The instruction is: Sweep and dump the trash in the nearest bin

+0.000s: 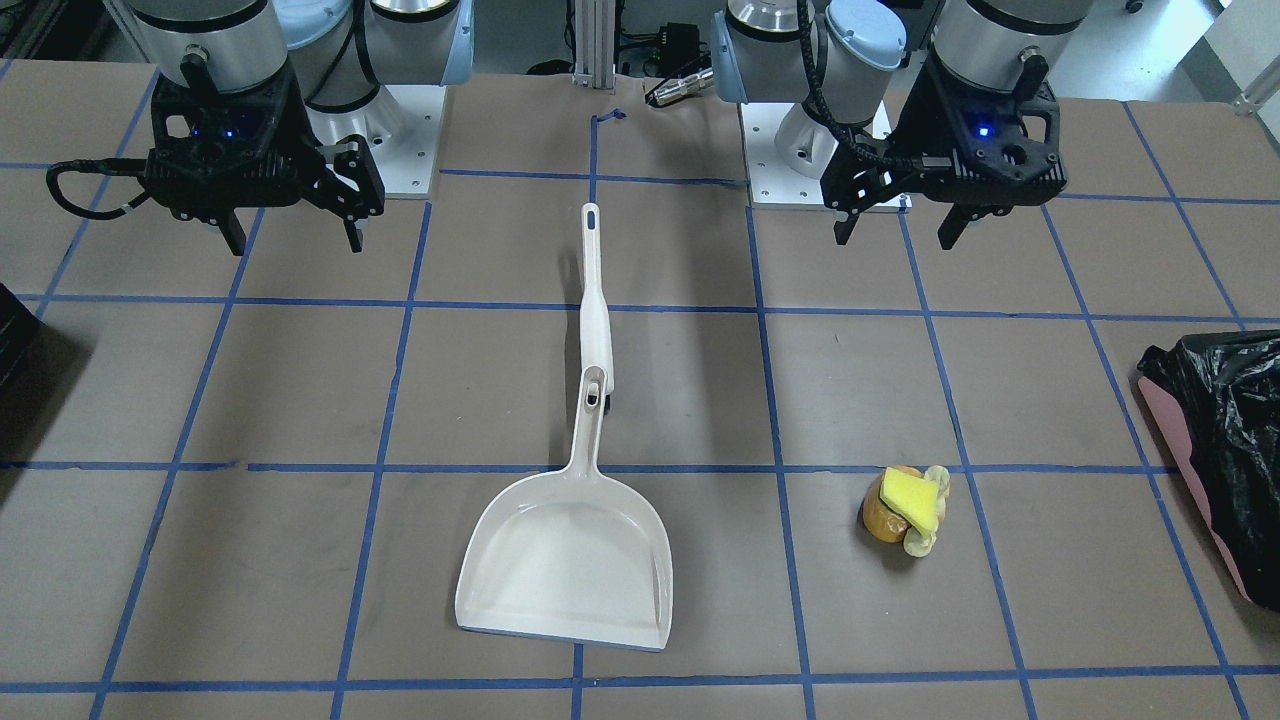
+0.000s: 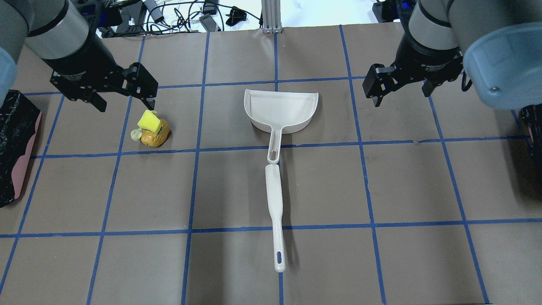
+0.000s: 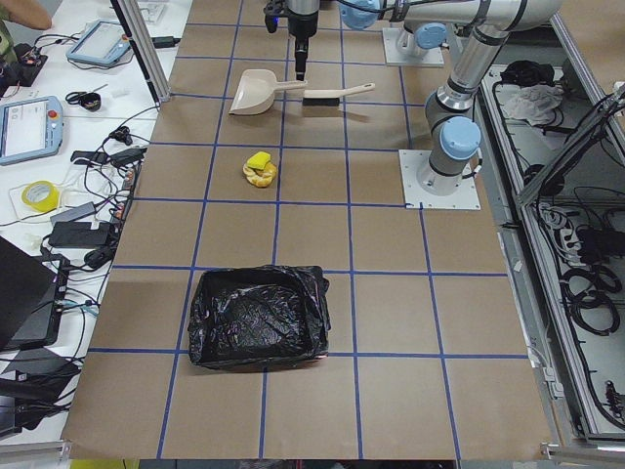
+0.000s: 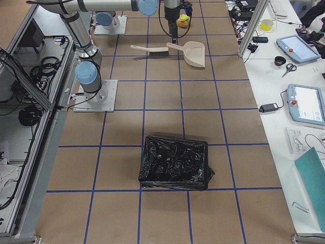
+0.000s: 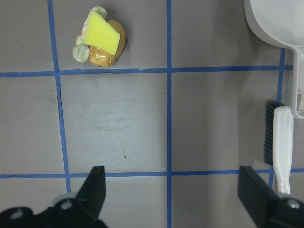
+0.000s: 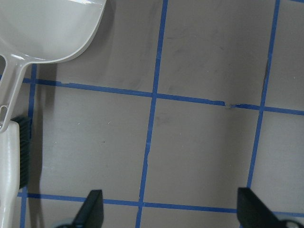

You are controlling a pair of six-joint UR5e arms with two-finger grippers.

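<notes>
The trash (image 2: 152, 129) is a clump of an orange lump, a yellow sponge wedge and pale scraps, on the table at the robot's left; it also shows in the front view (image 1: 905, 505) and the left wrist view (image 5: 99, 40). The bin (image 2: 17, 148), pink-sided with a black bag, stands at the table's left end (image 1: 1220, 450) (image 3: 259, 318). My left gripper (image 2: 126, 103) (image 5: 173, 190) hangs open and empty just behind the trash, above the table. My right gripper (image 2: 400, 95) (image 1: 295, 240) hangs open and empty on the right.
A white dustpan (image 2: 281, 108) lies mid-table, its handle overlapping a white brush (image 2: 275, 212) that points toward the robot. A second black-bagged container (image 4: 175, 161) stands at the table's right end. Blue tape lines grid the brown table (image 2: 406, 182).
</notes>
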